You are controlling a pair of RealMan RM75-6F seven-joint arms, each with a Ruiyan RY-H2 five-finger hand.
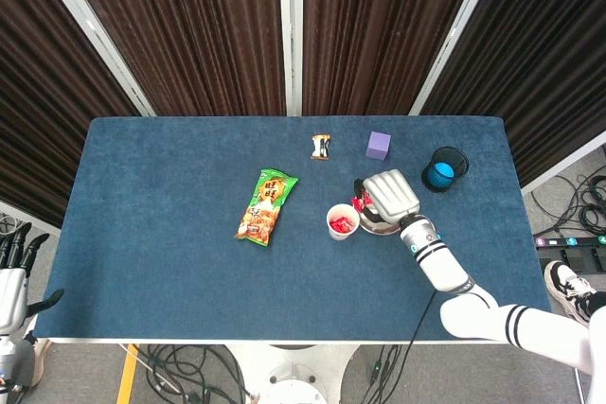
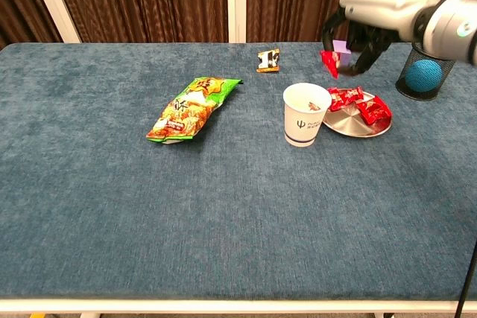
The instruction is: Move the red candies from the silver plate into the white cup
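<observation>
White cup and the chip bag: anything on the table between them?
Nothing. In both views only bare blue cloth lies between the white cup and the chip bag. The small snack packet sits farther back, off that line.

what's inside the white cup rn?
The head view shows red candies already in the cup. The chest view sees its inner wall and a bit of candy. How many cannot be told. Another candy hangs from the right hand above.

Table (image 2: 112, 221) cloth was matt, napped; plate (image 2: 350, 127) shiny metal; candies (image 2: 361, 103) glossy foil; cup (image 2: 304, 123) matt paper
</observation>
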